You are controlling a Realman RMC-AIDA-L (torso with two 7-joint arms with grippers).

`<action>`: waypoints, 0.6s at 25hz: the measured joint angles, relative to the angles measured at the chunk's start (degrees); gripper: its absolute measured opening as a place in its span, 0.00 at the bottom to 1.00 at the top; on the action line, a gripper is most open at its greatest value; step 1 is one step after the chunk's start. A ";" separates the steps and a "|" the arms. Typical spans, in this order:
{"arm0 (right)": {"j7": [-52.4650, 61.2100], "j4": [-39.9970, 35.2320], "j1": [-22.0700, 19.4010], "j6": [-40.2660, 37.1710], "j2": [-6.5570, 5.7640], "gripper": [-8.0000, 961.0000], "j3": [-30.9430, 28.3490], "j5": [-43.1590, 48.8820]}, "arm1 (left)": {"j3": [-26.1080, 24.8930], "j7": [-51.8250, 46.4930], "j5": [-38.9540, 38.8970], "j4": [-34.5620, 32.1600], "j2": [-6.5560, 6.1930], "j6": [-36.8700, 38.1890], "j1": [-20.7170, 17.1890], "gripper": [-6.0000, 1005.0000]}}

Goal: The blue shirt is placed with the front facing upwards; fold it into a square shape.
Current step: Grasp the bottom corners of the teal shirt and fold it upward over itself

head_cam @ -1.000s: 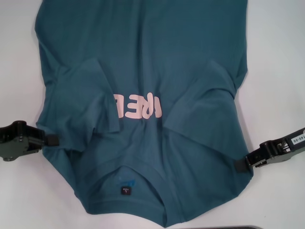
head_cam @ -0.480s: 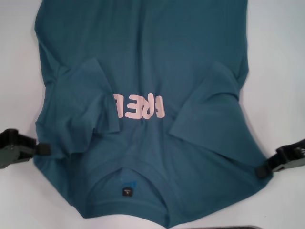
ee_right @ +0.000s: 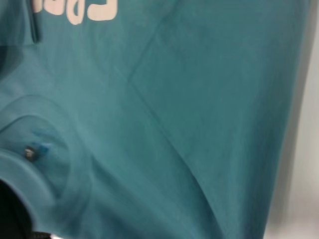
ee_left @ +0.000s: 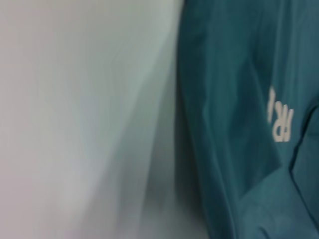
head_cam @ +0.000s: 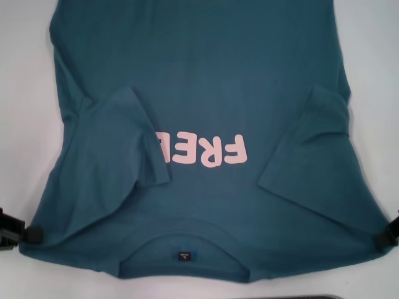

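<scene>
1. Now, one blue shirt lies flat on the white table and fills most of the head view, its collar at the bottom centre of the frame and its body running off the top edge.
2. Its cloth is a dark teal-blue, with pale pink lettering across the chest, seen upside down in the middle of the frame.
3. One small dark neck label sits inside the ribbed round collar.
4. Two sleeves are folded inward over the front: the left sleeve at centre left, covering the end of the lettering, and the right sleeve at centre right.
5. Two grippers show, one at each lower corner of the frame.
6. At the lower left edge, the left gripper pinches the shirt's shoulder corner, clenched on the cloth.
7. At the lower right edge, the right gripper grasps the opposite shoulder corner the same way.
8. Between the two the shoulder line lies stretched wide.
</scene>
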State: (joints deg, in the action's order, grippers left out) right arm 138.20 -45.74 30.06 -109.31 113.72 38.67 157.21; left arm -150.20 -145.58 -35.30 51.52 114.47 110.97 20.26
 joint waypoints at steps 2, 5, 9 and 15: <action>0.17 -0.93 -0.44 -0.41 -0.07 0.02 -0.03 0.62 | 0.00 0.24 0.48 0.01 0.02 0.24 -0.03 0.04; 0.37 -2.30 -1.07 -1.13 -0.26 0.02 -0.37 0.82 | 0.05 1.27 1.41 0.06 0.21 1.20 -0.12 0.04; 0.22 -3.36 -1.29 -2.38 -0.36 0.02 -0.95 0.80 | 0.10 1.67 1.51 0.32 0.33 1.86 -0.53 0.04; -0.20 -3.38 -1.37 -3.41 -0.17 0.02 -0.86 0.87 | 0.08 2.03 1.55 0.71 0.37 2.72 -1.46 0.04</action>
State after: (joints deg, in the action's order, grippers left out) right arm 138.00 -49.13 28.69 -112.72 113.55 37.81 158.08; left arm -150.12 -143.55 -33.76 52.23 114.84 113.70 18.81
